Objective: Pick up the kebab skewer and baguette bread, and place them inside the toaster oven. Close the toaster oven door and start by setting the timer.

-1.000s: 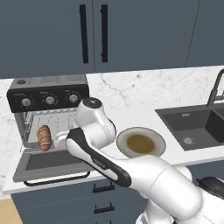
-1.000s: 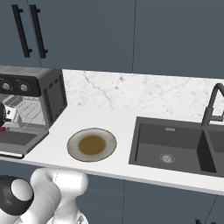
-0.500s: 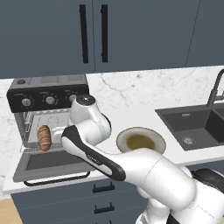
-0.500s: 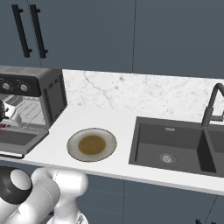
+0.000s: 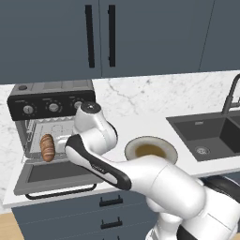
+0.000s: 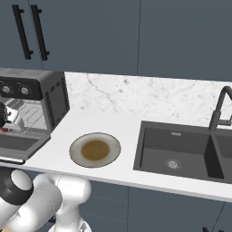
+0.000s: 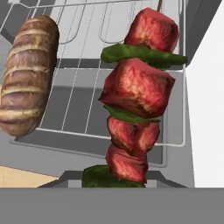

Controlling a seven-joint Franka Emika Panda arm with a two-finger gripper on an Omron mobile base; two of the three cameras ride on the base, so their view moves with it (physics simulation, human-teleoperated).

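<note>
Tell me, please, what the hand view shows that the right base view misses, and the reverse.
Hand view alone: the skewer close up, red chunks with green slices between, above the wire rack, with the bread lying on that rack. Right base view alone: the plate, the sink, the faucet and the oven's knobs. Both: the open oven's interior.

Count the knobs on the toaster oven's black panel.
3, in a row along the toaster oven top panel: left knob, middle knob, right knob, partly hidden behind the arm.
</note>
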